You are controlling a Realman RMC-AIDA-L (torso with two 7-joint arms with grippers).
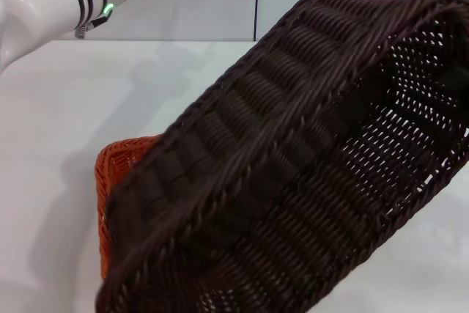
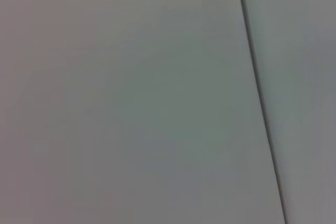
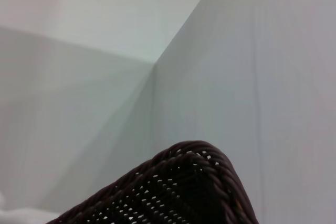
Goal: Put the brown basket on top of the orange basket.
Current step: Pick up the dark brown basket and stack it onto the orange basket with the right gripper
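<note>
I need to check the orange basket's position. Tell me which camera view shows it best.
The head view: the orange basket shows as one corner on the table, mostly hidden behind the tilted brown basket. The left wrist view shows only blank wall; the right wrist view shows only walls and the brown basket's rim.

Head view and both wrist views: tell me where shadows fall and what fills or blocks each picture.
Head view: the tilted brown basket fills most of the picture, hiding most of the orange basket; soft shadows lie on the white table. Left wrist view: only a blank wall with one dark seam. Right wrist view: a basket corner against shaded walls.
</note>
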